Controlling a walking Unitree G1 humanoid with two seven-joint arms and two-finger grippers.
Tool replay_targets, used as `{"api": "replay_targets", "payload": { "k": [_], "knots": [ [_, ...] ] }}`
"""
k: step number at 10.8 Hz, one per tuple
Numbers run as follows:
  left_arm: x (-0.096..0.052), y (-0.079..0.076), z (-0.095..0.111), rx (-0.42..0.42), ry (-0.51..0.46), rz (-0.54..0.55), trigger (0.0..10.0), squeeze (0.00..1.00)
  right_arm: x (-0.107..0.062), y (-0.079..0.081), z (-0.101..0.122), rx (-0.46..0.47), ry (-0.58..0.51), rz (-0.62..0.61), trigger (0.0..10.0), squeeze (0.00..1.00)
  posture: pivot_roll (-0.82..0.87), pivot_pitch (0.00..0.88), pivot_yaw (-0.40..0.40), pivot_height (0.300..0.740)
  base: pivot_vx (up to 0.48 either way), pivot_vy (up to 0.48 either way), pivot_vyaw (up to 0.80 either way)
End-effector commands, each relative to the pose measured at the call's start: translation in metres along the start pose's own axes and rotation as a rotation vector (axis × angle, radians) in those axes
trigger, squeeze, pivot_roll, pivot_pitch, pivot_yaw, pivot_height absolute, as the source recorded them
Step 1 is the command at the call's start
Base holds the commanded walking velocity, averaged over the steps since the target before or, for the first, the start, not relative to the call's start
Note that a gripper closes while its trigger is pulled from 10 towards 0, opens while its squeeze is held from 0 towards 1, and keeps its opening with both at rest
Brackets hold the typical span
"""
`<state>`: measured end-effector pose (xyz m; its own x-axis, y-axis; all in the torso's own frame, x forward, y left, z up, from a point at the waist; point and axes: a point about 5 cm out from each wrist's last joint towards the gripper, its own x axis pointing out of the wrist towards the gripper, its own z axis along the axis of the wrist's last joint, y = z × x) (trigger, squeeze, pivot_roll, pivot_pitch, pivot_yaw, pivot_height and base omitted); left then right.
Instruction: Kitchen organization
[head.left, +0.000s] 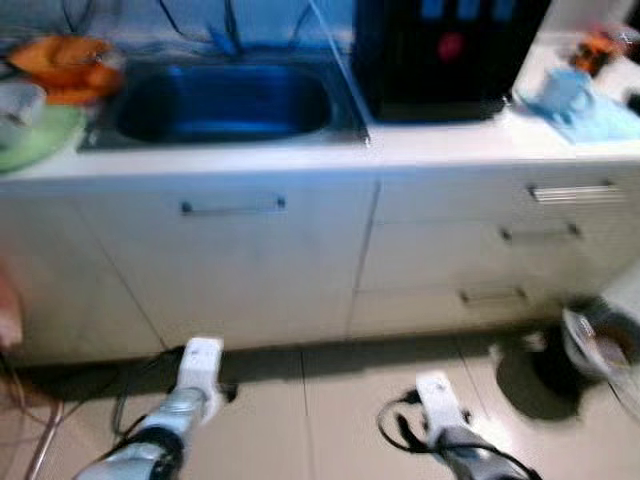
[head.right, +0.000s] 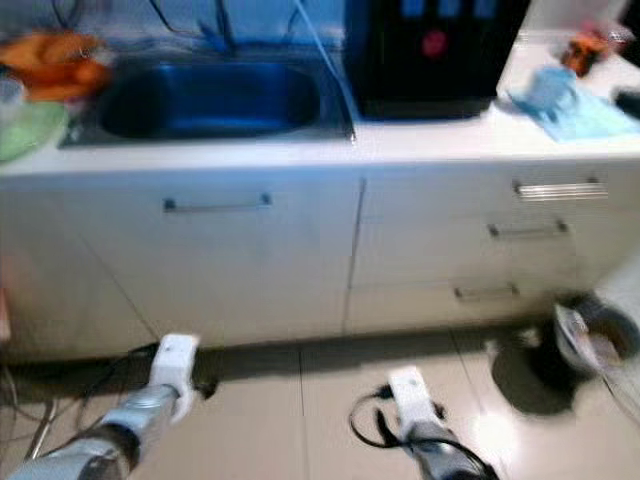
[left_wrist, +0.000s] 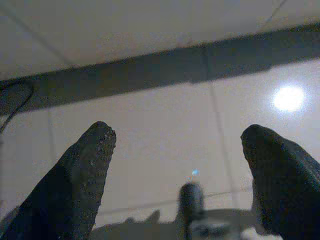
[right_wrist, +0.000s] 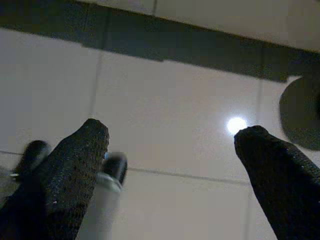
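Left gripper (left_wrist: 177, 145): hangs low over the tiled floor (left_wrist: 150, 135), its two black fingers (left_wrist: 82, 175) spread well apart with nothing between them.
Right gripper (right_wrist: 170, 145): also low over the floor, fingers (right_wrist: 75, 160) wide apart and empty; a bright light spot reflects off the tile between them.
Left arm (head.left: 185, 395): silver, lower left of the head view, pointing toward the cabinets.
Right arm (head.left: 445, 415): lower centre-right, with a black cable looped beside it.
Bin (head.left: 600, 345): dark, round, on the floor at lower right, just beside the drawers; contents too blurred to tell.
Cabinets (head.left: 230, 260): white, across the middle of the frame; a door with a bar handle (head.left: 232, 206) at left, three drawers (head.left: 540, 235) at right.
Surface (head.left: 440, 140): white, above the cabinets.
Sink (head.left: 225, 100): steel, set in the surface at upper left-centre.
Green plate (head.left: 40, 135): far upper left, beside the sink, with orange items (head.left: 65, 65) behind it.
Black appliance (head.left: 450, 50): upper centre-right, just beside the sink.
Light blue cup (head.left: 565, 90): upper right, on a light blue cloth (head.left: 595, 120).
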<state>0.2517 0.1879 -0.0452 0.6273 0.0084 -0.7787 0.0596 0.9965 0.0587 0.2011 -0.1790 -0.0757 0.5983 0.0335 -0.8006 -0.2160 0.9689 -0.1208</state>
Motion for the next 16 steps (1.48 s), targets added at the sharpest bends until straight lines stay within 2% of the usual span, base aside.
{"api": "replay_targets", "payload": {
  "k": [1,3,4,11,15,16],
  "knots": [
    [-0.0007,0.0058,-0.0012,0.012,0.008,0.015,10.0,0.00,0.0009,-0.0005,0.0049,-0.008,-0.009,-0.004,10.0,0.00,0.02,0.000,-0.048,0.740,0.439,0.000,0.00],
    [-0.0007,0.0060,-0.0012,0.011,0.011,0.017,10.0,0.00,0.0010,-0.0016,0.0059,-0.011,-0.009,-0.007,10.0,0.00,0.02,0.000,-0.050,0.740,0.369,0.184,0.00],
    [-0.0006,0.0050,-0.0015,-0.009,0.011,0.009,10.0,0.00,0.0010,-0.0021,0.0062,-0.015,-0.009,-0.008,10.0,0.00,0.02,0.000,-0.051,0.740,0.000,0.439,0.00],
    [-0.0005,0.0054,-0.0015,0.024,0.027,0.021,10.0,0.00,0.0010,-0.0026,0.0065,-0.021,-0.009,-0.010,10.0,0.00,0.02,0.000,-0.050,0.740,0.000,0.389,0.00],
    [-0.0002,0.0027,-0.0007,0.025,0.012,0.016,10.0,0.00,0.0004,-0.0042,0.0040,-0.028,-0.003,-0.009,10.0,0.00,-0.01,0.000,-0.055,0.740,0.000,0.000,0.00],
    [-0.0003,0.0026,-0.0018,0.016,0.019,0.012,10.0,0.00,0.0006,-0.0075,0.0072,-0.030,-0.012,-0.022,10.0,0.00,-0.05,0.000,-0.010,0.740,0.000,0.000,0.00]
  ]
}}
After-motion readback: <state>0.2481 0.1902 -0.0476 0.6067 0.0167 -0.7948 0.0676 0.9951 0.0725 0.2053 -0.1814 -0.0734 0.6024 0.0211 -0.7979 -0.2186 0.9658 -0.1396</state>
